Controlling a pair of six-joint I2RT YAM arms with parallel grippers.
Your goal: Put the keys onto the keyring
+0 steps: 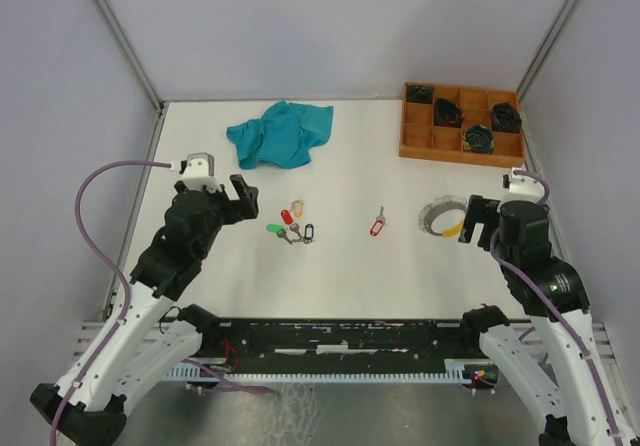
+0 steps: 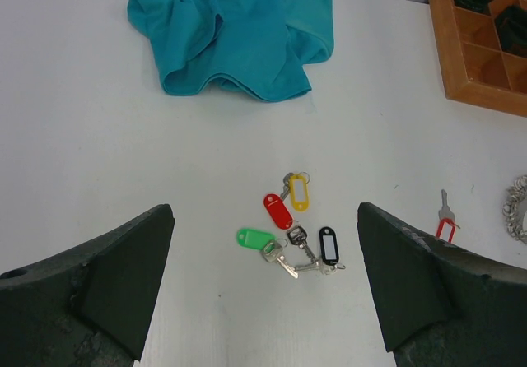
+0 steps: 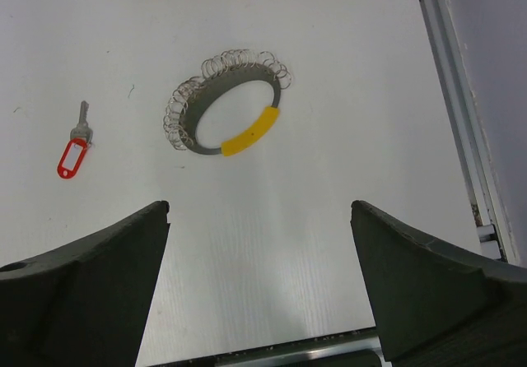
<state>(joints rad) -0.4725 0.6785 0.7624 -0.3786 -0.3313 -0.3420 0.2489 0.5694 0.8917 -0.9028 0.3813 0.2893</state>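
Observation:
A cluster of keys (image 1: pixel 293 227) with green, red, yellow and black tags lies mid-table; in the left wrist view the keys (image 2: pixel 292 231) lie just ahead of the jaws. One more key with a red tag (image 1: pixel 377 225) lies apart to the right, also in the right wrist view (image 3: pixel 74 149). The keyring (image 1: pixel 445 218), a wire ring with a yellow sleeve and several small rings on it, lies flat (image 3: pixel 230 108). My left gripper (image 1: pixel 245 198) is open and empty, left of the cluster (image 2: pixel 264 219). My right gripper (image 1: pixel 480 222) is open and empty, beside the keyring (image 3: pixel 260 211).
A crumpled teal cloth (image 1: pixel 280 133) lies at the back, ahead of the left gripper (image 2: pixel 235 34). A wooden compartment tray (image 1: pixel 420 136) with dark coiled bundles stands at the back right. The table's right edge rail (image 3: pixel 453 95) runs well to the right of the keyring.

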